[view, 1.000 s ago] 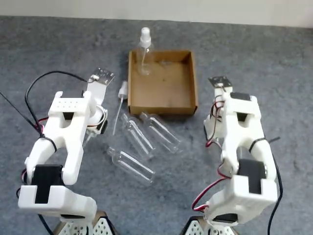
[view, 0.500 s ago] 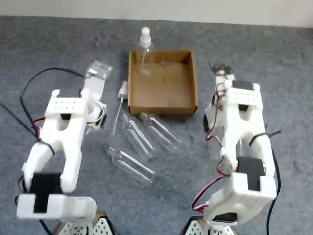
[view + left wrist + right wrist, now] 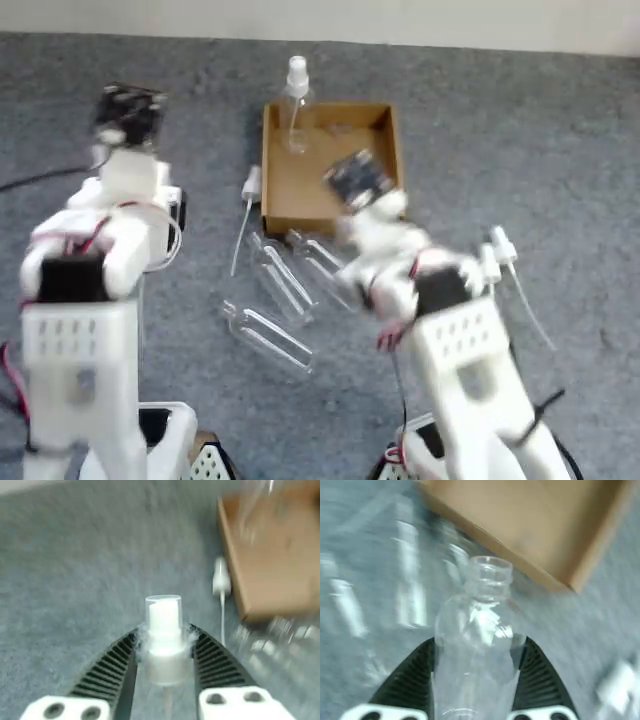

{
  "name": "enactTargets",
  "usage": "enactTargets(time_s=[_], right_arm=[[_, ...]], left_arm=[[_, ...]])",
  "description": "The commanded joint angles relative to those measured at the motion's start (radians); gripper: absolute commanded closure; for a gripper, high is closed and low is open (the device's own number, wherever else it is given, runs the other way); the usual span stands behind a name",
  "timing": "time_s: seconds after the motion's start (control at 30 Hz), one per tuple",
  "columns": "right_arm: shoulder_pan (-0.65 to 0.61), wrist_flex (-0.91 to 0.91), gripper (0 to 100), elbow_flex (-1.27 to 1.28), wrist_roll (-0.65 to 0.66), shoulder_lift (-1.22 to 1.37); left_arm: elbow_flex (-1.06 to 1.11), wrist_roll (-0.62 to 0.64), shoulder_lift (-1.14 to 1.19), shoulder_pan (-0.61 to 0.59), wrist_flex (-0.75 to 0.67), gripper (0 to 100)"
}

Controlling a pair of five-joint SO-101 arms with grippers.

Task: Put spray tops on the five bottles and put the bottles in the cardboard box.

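Cardboard box (image 3: 396, 150): open-topped with low walls, at the far middle of the counter (image 3: 520, 120). A capped bottle (image 3: 295, 110) stands in its far left corner. The rest of the floor is free, and open counter lies on both sides.
Right hand (image 3: 479, 645): pinching an uncapped bottle (image 3: 487, 575) round its body, near the box's near wall.
Lying bottles (image 3: 283, 278): three clear ones close together, just in front of the box. I judge them light, smooth and prone to roll, so best gripped mid-body.
Left hand (image 3: 164, 632): pressed on a spray top (image 3: 163, 612) at its collar, left of the box.
Loose spray tops: one (image 3: 250, 185) beside the box's left wall, two more right of the right arm. Their thin dip tubes are likely bendy.
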Motion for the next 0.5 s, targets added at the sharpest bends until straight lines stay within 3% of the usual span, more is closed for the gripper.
enactTargets(time_s=[0.0,0.27,0.47], right_arm=[[-0.157,-0.125,99.5,0.102,-0.046,-0.197],[-0.463,-0.300,99.5,0.318,-0.046,-0.337],[-0.539,-0.371,99.5,0.374,-0.049,-0.343]], left_arm=[[-0.081,0.087,-0.153,0.021,0.003,100],[-0.154,0.345,-0.208,0.111,-0.034,100],[-0.154,0.442,-0.209,0.130,-0.095,100]])
